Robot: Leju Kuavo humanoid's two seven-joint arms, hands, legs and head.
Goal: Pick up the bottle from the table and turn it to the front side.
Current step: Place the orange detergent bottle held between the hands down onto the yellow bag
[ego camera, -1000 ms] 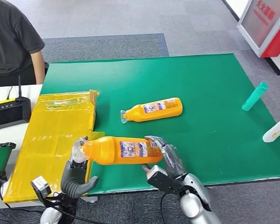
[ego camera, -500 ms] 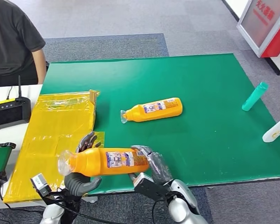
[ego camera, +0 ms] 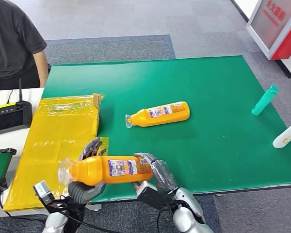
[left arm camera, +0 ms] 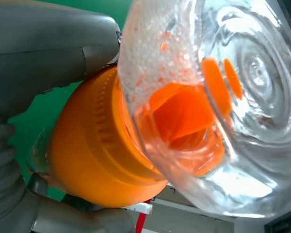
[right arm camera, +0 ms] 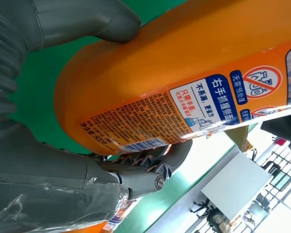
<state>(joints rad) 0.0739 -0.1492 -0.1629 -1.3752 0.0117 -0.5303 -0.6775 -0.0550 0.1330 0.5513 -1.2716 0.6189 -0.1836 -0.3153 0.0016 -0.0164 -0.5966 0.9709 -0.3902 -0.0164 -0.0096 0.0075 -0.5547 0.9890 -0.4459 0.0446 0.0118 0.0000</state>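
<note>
An orange bottle (ego camera: pixel 107 169) is held lying sideways above the near edge of the green table (ego camera: pixel 217 87), clear cap to the left and base to the right. Its base end is clamped by the right hand (ego camera: pixel 156 177), and its neck end is cradled from below by the left hand (ego camera: pixel 86 182), whose fingers (ego camera: pixel 90 147) rise behind the shoulder.

In the right wrist view the grip is shown close: the thumb (right arm camera: pixel 85 19) is pressed on one side of the bottle's base and darker fingers (right arm camera: pixel 147 167) are curled under the other, with the printed label (right arm camera: pixel 195 104) facing the camera. In the left wrist view the clear cap (left arm camera: pixel 217 97) is seen end-on, with orange inside it, and the grey thumb (left arm camera: pixel 52 43) lies along the shoulder; the contact of the remaining fingers is hidden there by the bottle.

From the head view, a second orange bottle (ego camera: pixel 159 114) is seen lying farther back on the table, a teal bottle (ego camera: pixel 265 100) and a white bottle (ego camera: pixel 286 134) at the right, the latter cut off by the frame. Yellow plastic sheeting (ego camera: pixel 52 141) is spread at the left, beside a black controller (ego camera: pixel 9 115) and a seated person (ego camera: pixel 16 43).
</note>
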